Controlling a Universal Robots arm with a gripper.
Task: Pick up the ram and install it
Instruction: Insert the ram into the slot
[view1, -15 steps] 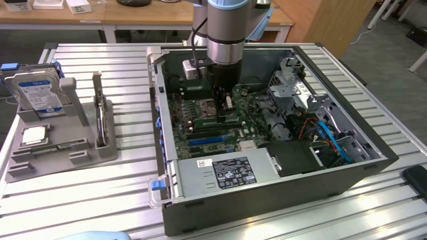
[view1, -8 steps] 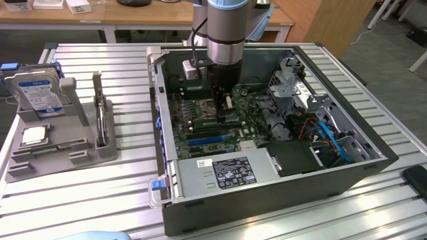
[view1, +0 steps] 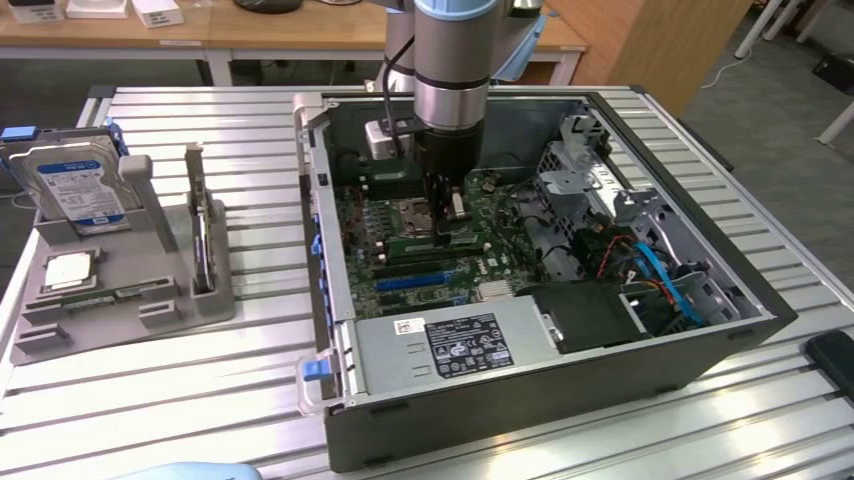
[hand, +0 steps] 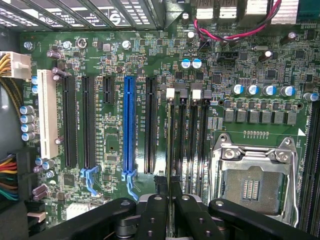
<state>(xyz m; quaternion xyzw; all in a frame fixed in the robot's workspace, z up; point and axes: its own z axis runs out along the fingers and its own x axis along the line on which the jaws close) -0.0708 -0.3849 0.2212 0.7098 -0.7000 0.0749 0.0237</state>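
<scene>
Gripper (hand: 168, 194) nearly closed, apparently pinching ram (hand: 168, 180) edge-on over memory slots (hand: 182, 135); misalignment could jam it against white latches (hand: 170, 93).

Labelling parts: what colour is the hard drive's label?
Blue and white label on the hard drive; clearest in the exterior view.

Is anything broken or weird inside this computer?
Nothing looks broken or spilled. One odd thing: the processor socket is empty, and a silver square chip sits outside on the gray stand at the exterior view's left.
</scene>
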